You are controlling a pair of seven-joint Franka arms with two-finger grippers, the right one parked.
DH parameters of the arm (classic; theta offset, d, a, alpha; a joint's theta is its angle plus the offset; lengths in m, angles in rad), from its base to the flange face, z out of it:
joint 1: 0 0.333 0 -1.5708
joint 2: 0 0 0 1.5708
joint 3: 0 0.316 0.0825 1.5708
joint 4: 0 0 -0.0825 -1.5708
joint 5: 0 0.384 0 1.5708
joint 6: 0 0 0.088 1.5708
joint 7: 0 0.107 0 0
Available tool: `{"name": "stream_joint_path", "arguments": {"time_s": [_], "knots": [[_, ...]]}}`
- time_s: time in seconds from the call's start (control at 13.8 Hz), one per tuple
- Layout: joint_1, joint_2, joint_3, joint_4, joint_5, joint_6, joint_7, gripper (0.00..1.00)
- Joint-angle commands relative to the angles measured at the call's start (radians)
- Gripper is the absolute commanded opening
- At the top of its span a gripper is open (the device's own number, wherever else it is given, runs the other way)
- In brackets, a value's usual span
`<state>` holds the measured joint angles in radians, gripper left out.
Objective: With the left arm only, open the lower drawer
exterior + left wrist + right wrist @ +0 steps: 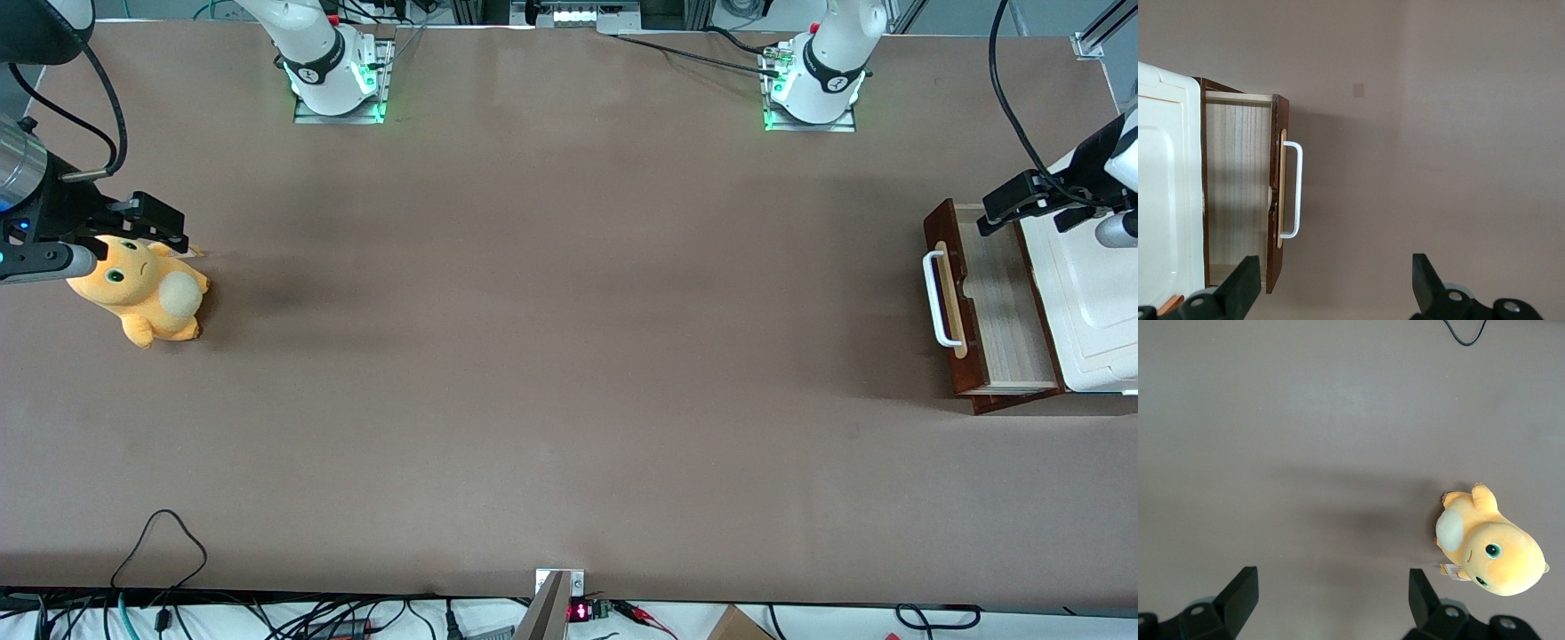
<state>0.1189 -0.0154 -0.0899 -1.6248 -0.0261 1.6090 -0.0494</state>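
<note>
Lower drawer (996, 307) stands pulled out from the white cabinet (1089, 302) at the working arm's end of the table, pale wood floor exposed (white loop handle (940, 299) at 9 o'clock of it). Left arm's gripper (1018, 203) hangs above its 12 o'clock corner — fingers (1245, 283) spread wide, holding nothing.

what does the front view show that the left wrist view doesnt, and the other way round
Of the two, only the front view shows the orange plush toy at the parked arm's end of the table, both arm bases, and the left arm with its claw raised above the cabinet end of the drawer. Only the left wrist view shows the claw's fingers spread open, holding nothing. Both show the lower drawer pulled out, its pale wood inside bare, its white loop handle free, and the white cabinet top.
</note>
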Motion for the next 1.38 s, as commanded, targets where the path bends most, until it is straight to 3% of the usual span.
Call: {"name": "stream_joint_path", "arguments": {"time_s": [0.0, 0.15, 1.31], "knots": [[-0.047, 0.003, 0.045, 0.022, -0.003, -0.014, -0.001, 1.00], [-0.120, 0.011, 0.123, 0.026, -0.003, -0.014, -0.003, 1.00], [-0.119, 0.011, 0.116, 0.028, -0.002, -0.043, 0.013, 1.00]]}}
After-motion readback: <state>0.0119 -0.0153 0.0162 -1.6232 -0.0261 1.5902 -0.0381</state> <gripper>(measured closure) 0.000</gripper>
